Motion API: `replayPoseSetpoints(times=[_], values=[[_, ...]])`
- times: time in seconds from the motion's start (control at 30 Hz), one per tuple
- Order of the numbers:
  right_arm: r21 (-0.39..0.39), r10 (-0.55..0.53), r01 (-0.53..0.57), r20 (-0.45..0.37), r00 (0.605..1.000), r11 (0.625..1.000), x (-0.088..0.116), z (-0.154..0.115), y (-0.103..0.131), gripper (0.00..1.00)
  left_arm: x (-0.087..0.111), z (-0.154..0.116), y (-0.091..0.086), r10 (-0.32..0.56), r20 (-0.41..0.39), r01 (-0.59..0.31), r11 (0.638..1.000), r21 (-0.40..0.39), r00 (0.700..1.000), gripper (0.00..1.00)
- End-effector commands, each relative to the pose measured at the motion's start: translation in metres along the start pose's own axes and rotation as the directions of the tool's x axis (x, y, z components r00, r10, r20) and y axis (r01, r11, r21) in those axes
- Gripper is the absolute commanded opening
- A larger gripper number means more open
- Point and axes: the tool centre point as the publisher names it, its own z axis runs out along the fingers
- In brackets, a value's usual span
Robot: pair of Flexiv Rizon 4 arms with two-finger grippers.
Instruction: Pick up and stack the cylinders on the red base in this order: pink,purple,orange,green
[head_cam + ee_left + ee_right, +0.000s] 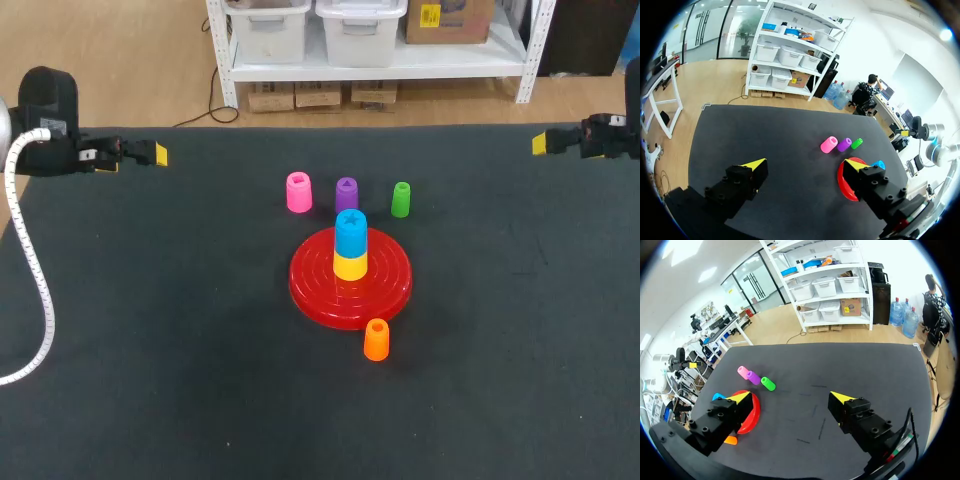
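Observation:
The red base (312, 290) lies mid-table with a yellow cylinder (350, 266) and a blue cylinder (350, 232) stacked on it. Behind it stand the pink cylinder (299, 192), purple cylinder (347, 193) and green cylinder (401, 199) in a row. The orange cylinder (377, 340) stands just in front of the base. My left gripper (157, 154) hovers open at the far left edge, my right gripper (541, 143) open at the far right; both are empty and far from the cylinders. Ahead of the left gripper (806, 164) lie the pink (829, 144), purple (844, 144) and green (856, 143) cylinders.
A white ribbed cable (33, 290) trails from the left arm over the table's left side. The black table (180, 330) carries nothing else. From the right gripper (790, 397) the base (753, 416) and the row of cylinders (754, 378) lie off beside its one finger.

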Motion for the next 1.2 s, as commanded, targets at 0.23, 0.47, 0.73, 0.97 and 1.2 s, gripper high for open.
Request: replayPoseSetpoints(times=[0.23, 0.47, 0.73, 0.97, 1.2], values=[[-0.002, 0.0, 0.0, -0.001, 1.0, 1.0, -0.0002, -0.0001, -0.0005, 1.0, -0.0008, 0.0002, -0.0014, -0.001, -0.004, 0.001, 1.0, -0.007, 1.0, 1.0], [-0.002, 0.0, 0.0, -0.001, 1.0, 1.0, -0.0002, -0.0001, -0.0005, 1.0, -0.0008, 0.0002, -0.0014, -0.001, -0.004, 0.001, 1.0, -0.007, 1.0, 1.0], [-0.002, 0.0, 0.0, -0.001, 1.0, 1.0, -0.0002, -0.0001, -0.0005, 1.0, -0.0008, 0.0002, -0.0014, -0.001, -0.004, 0.001, 1.0, -0.007, 1.0, 1.0], [-0.002, 0.0, 0.0, -0.001, 1.0, 1.0, -0.0002, -0.0001, -0.0005, 1.0, -0.0008, 0.0002, -0.0014, -0.001, -0.004, 0.001, 1.0, -0.007, 1.0, 0.76], [-0.002, 0.0, 0.0, -0.001, 1.0, 1.0, -0.0002, -0.0001, -0.0005, 1.0, -0.0008, 0.0002, -0.0014, -0.001, -0.004, 0.001, 1.0, -0.007, 1.0, 1.0]])
